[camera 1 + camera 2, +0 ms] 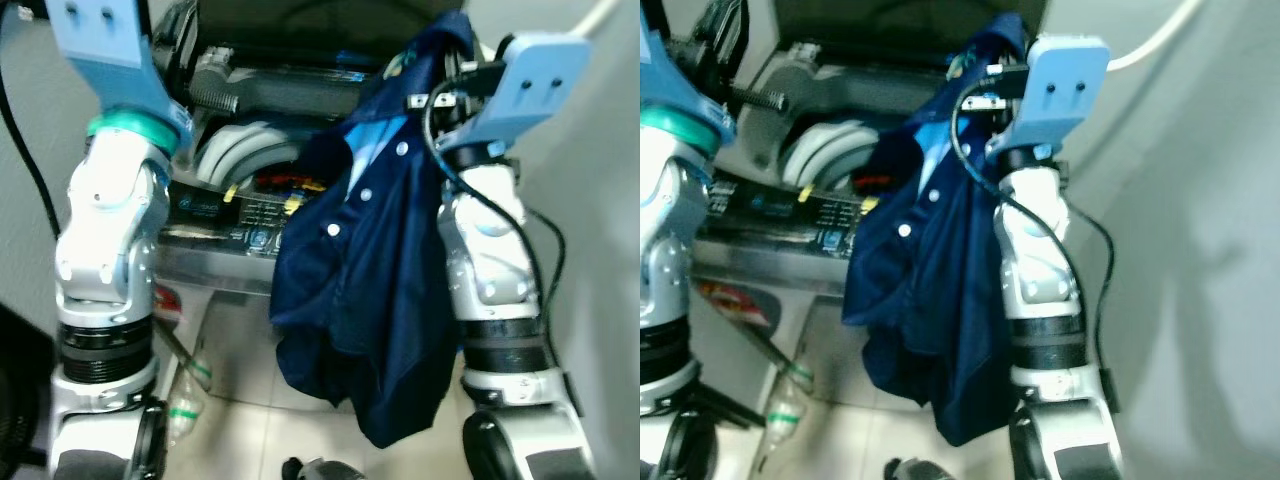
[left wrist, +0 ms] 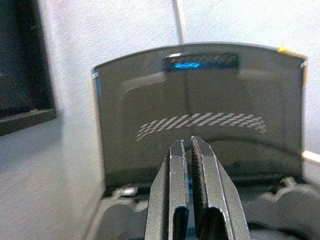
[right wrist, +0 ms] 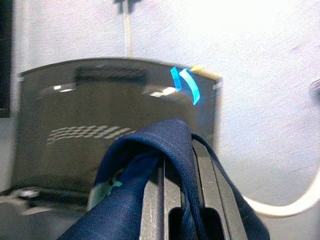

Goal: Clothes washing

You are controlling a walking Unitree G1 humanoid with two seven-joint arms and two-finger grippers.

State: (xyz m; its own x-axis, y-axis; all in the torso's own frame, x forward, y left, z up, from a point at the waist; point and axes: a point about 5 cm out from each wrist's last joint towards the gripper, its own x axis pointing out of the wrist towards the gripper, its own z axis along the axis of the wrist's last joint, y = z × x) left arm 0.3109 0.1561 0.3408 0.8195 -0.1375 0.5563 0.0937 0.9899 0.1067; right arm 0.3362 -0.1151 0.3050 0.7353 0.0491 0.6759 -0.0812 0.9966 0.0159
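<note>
A navy button-up shirt (image 1: 360,280) hangs in front of a top-loading washing machine (image 1: 235,215), reaching down toward the floor. My right gripper (image 3: 179,157) is raised and shut on the shirt's collar end (image 3: 150,160), with cloth draped over its fingers. The machine's dark lid (image 2: 200,110) stands open against the wall, and the tub opening (image 1: 250,150) lies left of the hanging shirt. My left gripper (image 2: 190,145) is held up facing the lid, shut with nothing in it.
A short ribbed part of my left gripper sticks out in front of the machine's top. A plastic bottle (image 1: 185,405) lies on the tiled floor by my left leg. A wall (image 1: 1200,250) stands close on the right, with a white cable (image 3: 280,205) along it.
</note>
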